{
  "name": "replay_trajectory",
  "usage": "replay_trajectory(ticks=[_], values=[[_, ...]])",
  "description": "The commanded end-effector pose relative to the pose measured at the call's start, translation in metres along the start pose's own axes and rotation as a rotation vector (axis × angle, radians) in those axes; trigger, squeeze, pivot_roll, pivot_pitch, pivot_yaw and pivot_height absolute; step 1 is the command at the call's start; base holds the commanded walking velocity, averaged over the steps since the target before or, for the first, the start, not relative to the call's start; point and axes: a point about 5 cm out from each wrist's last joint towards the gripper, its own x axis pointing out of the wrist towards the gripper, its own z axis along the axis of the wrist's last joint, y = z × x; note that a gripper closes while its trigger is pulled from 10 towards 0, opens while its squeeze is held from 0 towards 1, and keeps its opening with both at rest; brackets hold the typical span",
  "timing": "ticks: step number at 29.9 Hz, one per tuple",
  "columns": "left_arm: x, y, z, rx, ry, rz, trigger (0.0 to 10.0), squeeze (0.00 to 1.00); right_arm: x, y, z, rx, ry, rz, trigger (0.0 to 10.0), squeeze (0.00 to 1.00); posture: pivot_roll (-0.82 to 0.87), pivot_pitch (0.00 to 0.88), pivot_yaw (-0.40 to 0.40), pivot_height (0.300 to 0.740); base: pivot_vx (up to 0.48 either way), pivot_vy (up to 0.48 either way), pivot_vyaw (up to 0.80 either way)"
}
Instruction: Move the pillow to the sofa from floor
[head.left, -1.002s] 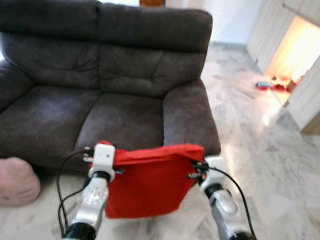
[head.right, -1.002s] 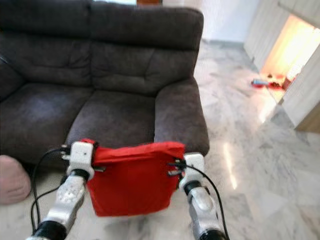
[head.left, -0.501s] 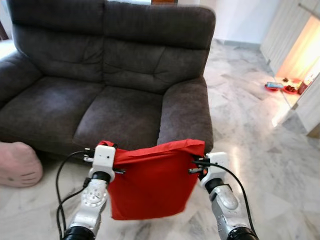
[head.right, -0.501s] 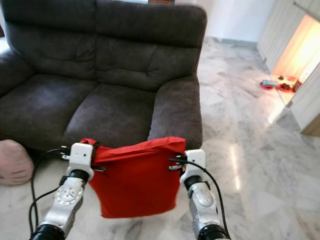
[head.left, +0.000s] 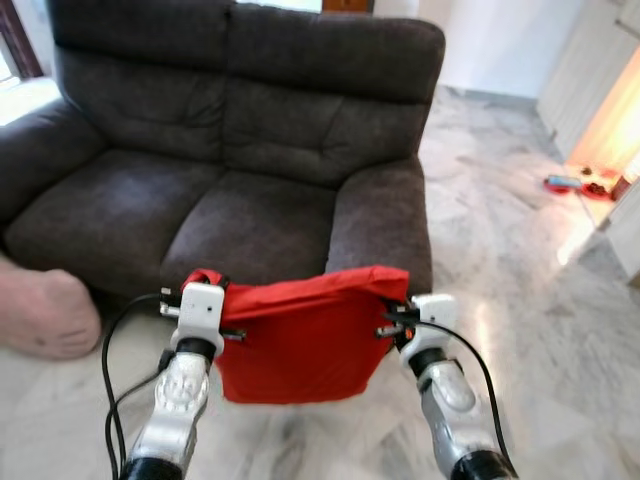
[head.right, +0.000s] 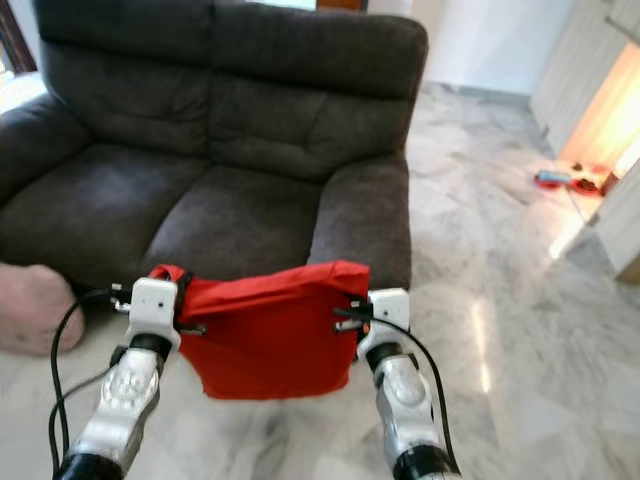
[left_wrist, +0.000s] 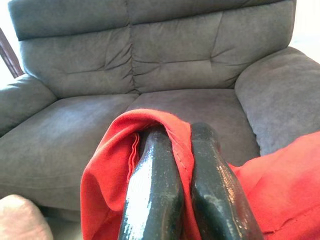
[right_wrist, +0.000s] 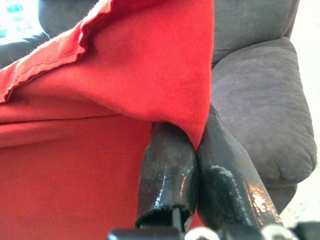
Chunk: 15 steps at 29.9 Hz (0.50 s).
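Observation:
A flat red pillow hangs between my two arms, held by its top corners above the marble floor. My left gripper is shut on the pillow's left corner; in the left wrist view its black fingers pinch a fold of red cloth. My right gripper is shut on the right corner, the fingers pressed together on the cloth. Just beyond the pillow stands the dark grey sofa, its seat cushions bare and facing me.
A pale pink cushion lies on the floor at the left, by the sofa's base. The sofa's right armrest sits just past my right gripper. Open marble floor spreads to the right, with small toys near a bright doorway.
The camera has shifted, and the sofa and the pink cushion now sit further right in view. Both grippers still hold the red pillow by its corners.

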Motion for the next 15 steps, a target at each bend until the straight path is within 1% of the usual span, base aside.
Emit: replay_trajectory(ticks=[1, 4, 5, 8, 9, 12, 15], values=[[0.0045, 0.0156, 0.0121, 0.001, -0.058, 0.057, 10.0, 0.00, 0.0000, -0.0221, 0.0157, 0.009, -0.076, -0.099, 10.0, 0.00, 0.14, 0.000, -0.126, 0.740, 0.000, 0.000, 0.00], [0.0038, 0.0148, 0.0106, -0.002, -0.053, 0.057, 10.0, 0.00, -0.0010, -0.0227, 0.0139, 0.008, -0.069, -0.103, 10.0, 0.00, 0.14, 0.000, -0.125, 0.740, 0.000, 0.000, 0.00], [0.0033, 0.0141, 0.0097, -0.014, -0.047, 0.056, 10.0, 0.00, -0.0014, -0.0229, 0.0133, 0.009, -0.065, -0.104, 10.0, 0.00, 0.14, 0.000, -0.126, 0.740, 0.000, 0.000, 0.00], [0.0026, 0.0131, 0.0089, -0.026, -0.041, 0.052, 10.0, 0.00, -0.0016, -0.0231, 0.0126, 0.010, -0.060, -0.106, 10.0, 0.00, 0.14, 0.000, -0.127, 0.740, 0.000, 0.416, 0.00], [0.0020, 0.0122, 0.0090, -0.010, -0.040, 0.048, 10.0, 0.00, -0.0014, -0.0230, 0.0120, 0.010, -0.054, -0.106, 10.0, 0.00, 0.14, 0.000, -0.128, 0.740, 0.000, 0.480, 0.00], [0.0022, 0.0122, 0.0093, -0.005, -0.044, 0.049, 10.0, 0.00, -0.0007, -0.0230, 0.0126, 0.010, -0.054, -0.106, 10.0, 0.00, 0.14, 0.000, -0.129, 0.740, 0.000, 0.420, 0.00], [0.0027, 0.0119, 0.0098, -0.007, -0.045, 0.051, 10.0, 0.00, 0.0010, -0.0239, 0.0153, 0.009, -0.060, -0.107, 10.0, 0.00, 0.14, 0.000, -0.130, 0.740, 0.000, 0.000, 0.00]])
